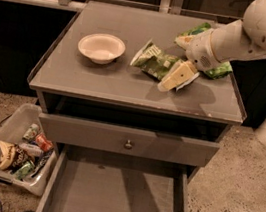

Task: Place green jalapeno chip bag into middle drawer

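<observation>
The green jalapeno chip bag lies flat on the cabinet top, right of centre, with its whitish end pointing left. My gripper hangs at the bag's right end, just above the cabinet top, with its cream fingers wide apart and nothing between them. The white arm reaches in from the upper right. The middle drawer is pulled out at the bottom of the view, and its grey floor is bare.
A white bowl sits on the left of the cabinet top. A brighter green bag lies behind the arm. A shut drawer front with a round knob is above the pulled-out drawer. A bin of snacks stands on the floor at left.
</observation>
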Controlling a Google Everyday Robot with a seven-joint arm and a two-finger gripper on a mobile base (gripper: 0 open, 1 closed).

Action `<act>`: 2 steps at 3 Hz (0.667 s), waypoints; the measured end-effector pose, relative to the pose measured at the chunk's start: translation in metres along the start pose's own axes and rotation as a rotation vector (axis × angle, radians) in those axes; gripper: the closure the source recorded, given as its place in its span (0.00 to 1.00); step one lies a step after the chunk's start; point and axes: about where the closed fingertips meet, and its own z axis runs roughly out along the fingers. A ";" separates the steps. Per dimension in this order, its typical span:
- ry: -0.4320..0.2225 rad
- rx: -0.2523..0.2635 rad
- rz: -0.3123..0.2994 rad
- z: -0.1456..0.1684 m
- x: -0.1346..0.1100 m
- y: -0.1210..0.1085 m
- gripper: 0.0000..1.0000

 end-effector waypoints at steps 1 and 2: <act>-0.002 -0.020 0.006 0.019 0.001 -0.006 0.00; 0.000 -0.043 0.014 0.034 0.003 -0.005 0.00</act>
